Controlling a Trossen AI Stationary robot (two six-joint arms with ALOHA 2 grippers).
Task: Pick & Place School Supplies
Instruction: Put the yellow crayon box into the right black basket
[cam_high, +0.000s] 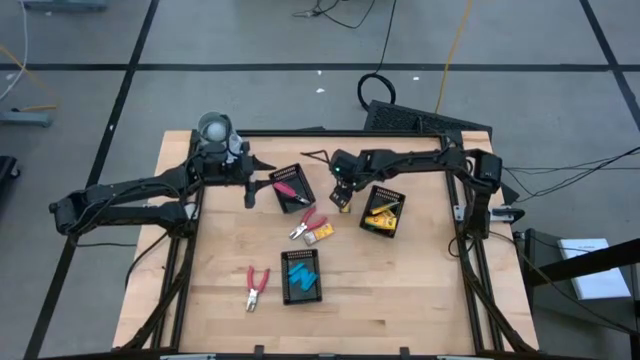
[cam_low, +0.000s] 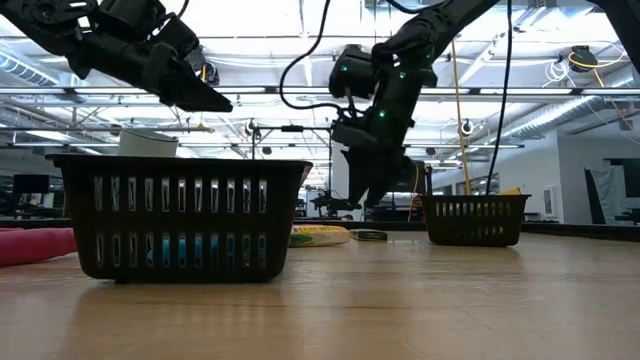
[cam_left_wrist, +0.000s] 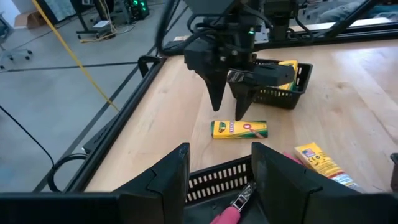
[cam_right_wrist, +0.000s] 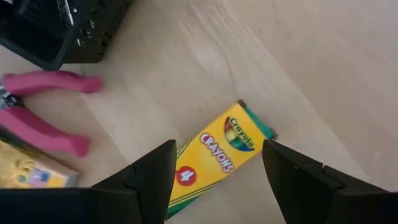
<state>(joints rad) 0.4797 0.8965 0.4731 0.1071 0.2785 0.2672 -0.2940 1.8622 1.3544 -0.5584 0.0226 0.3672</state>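
Bright overhead light, backlit low view, soft wrist blur

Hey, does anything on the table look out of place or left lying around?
Yes. A crayon box lies loose on the table under the open right pincer. Red-handled pliers and another yellow box lie loose mid-table, and a second pair of pliers sits left of the tray of blue pieces.

The near black tray (cam_low: 178, 216) hides most of its blue contents; red-handled pliers (cam_right_wrist: 43, 118) run off-frame.

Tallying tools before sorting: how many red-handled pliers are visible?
3 pliers: one in the far-left black basket, one at the table's middle, one near its front edge. Baskets may hide more.
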